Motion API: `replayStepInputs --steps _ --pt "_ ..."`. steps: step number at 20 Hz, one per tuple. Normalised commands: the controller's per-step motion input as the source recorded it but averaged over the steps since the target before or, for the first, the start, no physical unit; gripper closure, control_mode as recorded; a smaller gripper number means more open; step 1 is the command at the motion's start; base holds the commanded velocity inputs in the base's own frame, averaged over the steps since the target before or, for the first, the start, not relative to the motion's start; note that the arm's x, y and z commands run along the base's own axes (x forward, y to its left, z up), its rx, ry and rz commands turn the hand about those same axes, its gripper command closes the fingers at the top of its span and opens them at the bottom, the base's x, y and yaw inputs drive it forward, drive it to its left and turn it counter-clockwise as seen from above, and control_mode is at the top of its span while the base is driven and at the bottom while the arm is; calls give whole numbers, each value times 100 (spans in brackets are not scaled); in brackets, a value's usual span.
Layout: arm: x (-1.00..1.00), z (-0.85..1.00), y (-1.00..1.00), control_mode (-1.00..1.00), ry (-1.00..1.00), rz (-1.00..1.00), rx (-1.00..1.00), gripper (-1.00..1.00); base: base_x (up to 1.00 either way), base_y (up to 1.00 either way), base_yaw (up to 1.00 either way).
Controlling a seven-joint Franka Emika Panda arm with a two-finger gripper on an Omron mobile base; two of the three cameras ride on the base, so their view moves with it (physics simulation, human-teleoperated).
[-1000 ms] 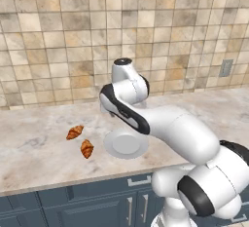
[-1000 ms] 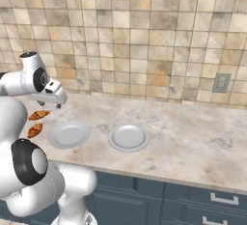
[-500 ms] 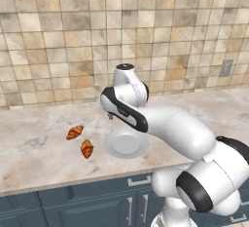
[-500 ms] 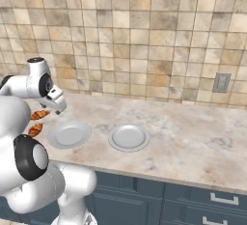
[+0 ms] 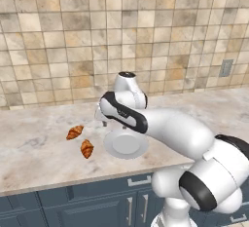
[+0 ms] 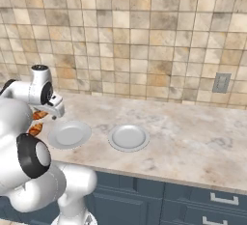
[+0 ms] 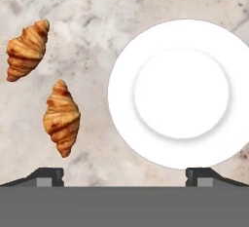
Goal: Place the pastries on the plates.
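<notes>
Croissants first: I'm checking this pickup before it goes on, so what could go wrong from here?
The two croissants lie close together on the counter, so the open gripper coming down on one might nudge the other. The nearer plate sits right beside them, and a finger could clip its rim. Both plates are bare, so nothing is placed yet.

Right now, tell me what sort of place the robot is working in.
Most likely a kitchen, a rendered one. A marbled stone counter runs over dark blue cabinets, backed by a beige tiled wall. On the counter lie two croissants beside two plates.
</notes>
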Motion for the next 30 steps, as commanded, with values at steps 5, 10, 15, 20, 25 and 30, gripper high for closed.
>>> replayStepInputs --steps 5,10,15,20,25,30 --pt "0 -4 51 -100 5 19 0 -100 0 0 0" --pt "0 -13 52 -100 0 11 -4 -100 0 0 0" --pt "0 -45 41 -100 -1 3 -11 -100 0 0 0" --pt "3 -29 23 -100 -1 0 -2 -100 0 0 0" --pt "35 -10 0 -100 0 0 0 -100 0 0 0" --pt "35 -13 7 -100 0 0 0 -100 0 0 0"
